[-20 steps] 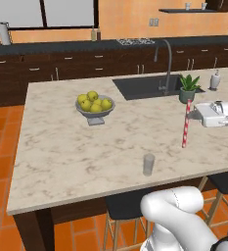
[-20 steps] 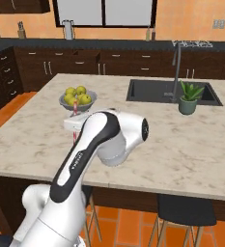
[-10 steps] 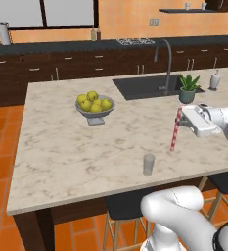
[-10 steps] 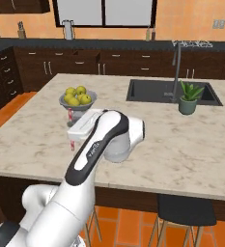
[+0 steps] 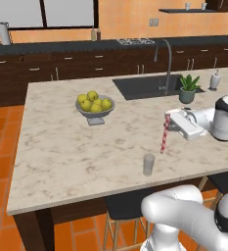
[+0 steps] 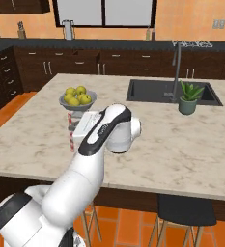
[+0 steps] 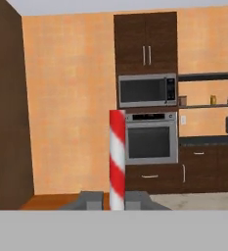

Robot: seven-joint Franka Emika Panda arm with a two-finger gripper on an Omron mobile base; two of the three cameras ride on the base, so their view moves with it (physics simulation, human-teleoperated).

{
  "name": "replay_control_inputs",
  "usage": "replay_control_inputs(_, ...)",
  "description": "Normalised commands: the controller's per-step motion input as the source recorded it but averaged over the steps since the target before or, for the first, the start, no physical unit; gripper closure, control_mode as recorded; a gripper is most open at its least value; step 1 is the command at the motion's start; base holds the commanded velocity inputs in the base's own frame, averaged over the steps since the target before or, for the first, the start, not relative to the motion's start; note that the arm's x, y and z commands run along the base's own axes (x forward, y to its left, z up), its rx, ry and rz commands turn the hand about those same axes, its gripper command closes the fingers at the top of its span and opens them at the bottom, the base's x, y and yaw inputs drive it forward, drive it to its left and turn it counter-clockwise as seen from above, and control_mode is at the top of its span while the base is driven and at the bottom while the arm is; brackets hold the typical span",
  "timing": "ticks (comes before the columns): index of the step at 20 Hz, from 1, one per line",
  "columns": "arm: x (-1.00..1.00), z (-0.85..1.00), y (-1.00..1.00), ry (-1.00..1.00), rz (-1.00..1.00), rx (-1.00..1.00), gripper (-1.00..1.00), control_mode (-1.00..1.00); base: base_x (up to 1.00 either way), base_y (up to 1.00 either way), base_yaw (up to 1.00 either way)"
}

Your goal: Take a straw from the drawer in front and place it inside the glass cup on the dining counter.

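The pale marbled surface [image 5: 61, 147] is carrying the glass cup [image 5: 148, 164] near its front edge. Just beyond and above the cup, the gripper [image 5: 168, 126] is clamping the red-and-white straw [image 5: 165, 134]. Farther back, a fruit bowl [image 5: 95, 108] is standing.

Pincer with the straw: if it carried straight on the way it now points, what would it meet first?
The pincer, shut on the striped straw, points level across the room. Nothing close lies ahead in the hand view; the line seems to end at the built-in oven on the far wall, though depth is hard to judge.
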Motion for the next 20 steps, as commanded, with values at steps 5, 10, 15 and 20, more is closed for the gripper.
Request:
replay_control_inputs(5, 0.11, -0.29, 0.04, 0.0, 0.13, 0.0, 1.0, -1.0, 0.0, 0.0, 0.0)
replay_control_inputs(10, 0.2, -0.2, 0.03, 0.0, 0.13, 0.0, 1.0, -1.0, 0.0, 0.0, 0.0)
replay_control_inputs(15, 0.2, -0.19, 0.07, -0.01, 0.13, 0.0, 1.0, -1.0, 0.0, 0.0, 0.0)
replay_control_inputs(20, 0.16, -0.29, 0.07, 0.0, 0.13, 0.0, 1.0, -1.0, 0.0, 0.0, 0.0)
